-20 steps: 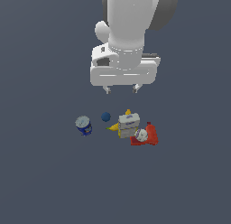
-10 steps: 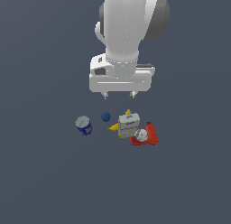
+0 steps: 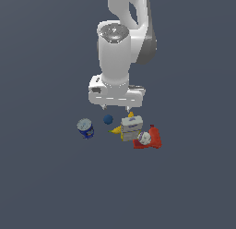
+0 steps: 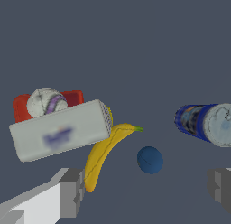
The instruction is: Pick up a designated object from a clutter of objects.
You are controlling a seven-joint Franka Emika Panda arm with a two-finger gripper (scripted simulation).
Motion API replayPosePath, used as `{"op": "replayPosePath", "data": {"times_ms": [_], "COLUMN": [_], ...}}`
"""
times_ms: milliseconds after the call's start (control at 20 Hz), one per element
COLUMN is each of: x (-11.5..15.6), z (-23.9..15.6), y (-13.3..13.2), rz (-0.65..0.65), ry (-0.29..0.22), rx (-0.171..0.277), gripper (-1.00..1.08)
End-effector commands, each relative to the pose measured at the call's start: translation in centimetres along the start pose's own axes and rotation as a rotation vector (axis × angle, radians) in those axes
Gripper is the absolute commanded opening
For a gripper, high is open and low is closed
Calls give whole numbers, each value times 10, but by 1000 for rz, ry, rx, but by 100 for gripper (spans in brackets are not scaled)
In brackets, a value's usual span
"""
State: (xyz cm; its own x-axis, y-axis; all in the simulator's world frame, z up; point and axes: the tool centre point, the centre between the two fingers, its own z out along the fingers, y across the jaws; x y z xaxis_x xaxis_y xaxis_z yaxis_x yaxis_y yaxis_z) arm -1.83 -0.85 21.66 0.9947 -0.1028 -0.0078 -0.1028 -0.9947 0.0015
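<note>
Plain dark grey-blue bench [image 3: 46,177] fills both views, bare apart from one small cluster; the ball [image 3: 108,119], dark blue and smooth, lies free on it, touching nothing. Seen in the exterior view, the can [image 3: 85,129] lies well apart at the ball's 8 o'clock, blue-sided with a pale round end; the banana [image 3: 116,129] sits just beside the ball at its 5 o'clock, one end pointing toward it; the box [image 3: 131,127], white-grey, lies at the ball's 4 o'clock and rests against the banana; the red piece [image 3: 152,138] with a separate white ball by it sits beyond the box, at the box's 4 o'clock. The hand [image 3: 115,106] hangs above the cluster, at the ball's 1 o'clock, clear of everything; its two fingers [image 4: 71,193] are spread wide, and in the wrist view the ball [image 4: 150,160] lies between them, nearer none of the other things than the banana [image 4: 104,153].
</note>
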Motion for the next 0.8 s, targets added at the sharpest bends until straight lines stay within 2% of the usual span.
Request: {"op": "replayPosePath", "data": {"times_ms": [0, 400, 750], "x": [-6, -34, -56], "z": [23, 88, 122], "y": [8, 34, 49], "rz": [50, 204, 296], "ry": [1, 4, 6], "rx": [4, 8, 5], "gripper": [100, 100, 100]}}
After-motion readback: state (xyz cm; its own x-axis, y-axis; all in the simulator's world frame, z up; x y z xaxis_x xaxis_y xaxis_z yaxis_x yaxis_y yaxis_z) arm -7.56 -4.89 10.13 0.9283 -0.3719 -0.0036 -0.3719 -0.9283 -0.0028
